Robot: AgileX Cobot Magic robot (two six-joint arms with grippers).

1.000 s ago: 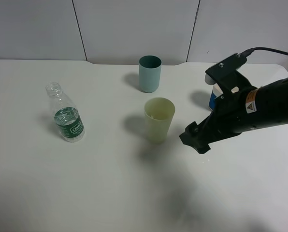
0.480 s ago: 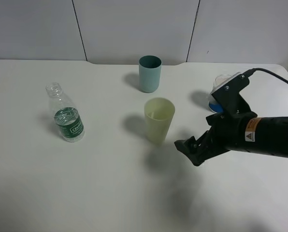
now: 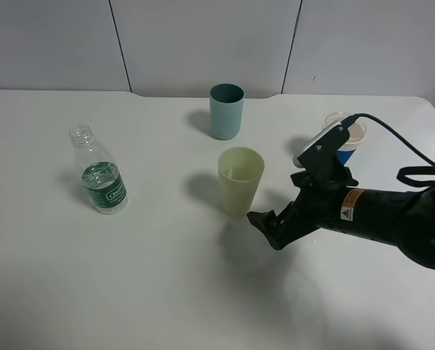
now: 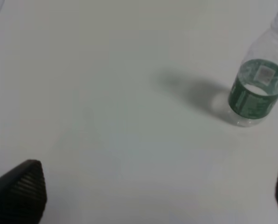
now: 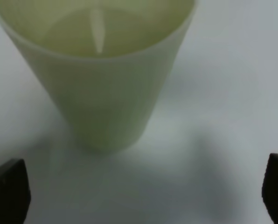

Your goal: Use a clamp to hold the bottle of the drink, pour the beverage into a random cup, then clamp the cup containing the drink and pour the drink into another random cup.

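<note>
A clear plastic bottle [image 3: 99, 175] with a green label and no cap stands upright at the left of the white table; it also shows in the left wrist view [image 4: 259, 88]. A pale yellow-green cup [image 3: 240, 180] stands mid-table, with a teal cup [image 3: 226, 110] behind it. My right gripper [image 3: 270, 228] is open and empty, low over the table just right of the yellow-green cup, which fills the right wrist view [image 5: 97, 70]. My left gripper [image 4: 153, 186] is open and empty, away from the bottle; its arm is out of the exterior high view.
A blue and white paper cup [image 3: 347, 138] stands at the right behind my right arm. A black cable [image 3: 400, 142] loops above that arm. The table's back edge meets a grey panelled wall [image 3: 203, 44].
My right gripper has come down and moved left, from beside the blue and white cup to close by the yellow-green cup. The bottle and cups have not moved.
</note>
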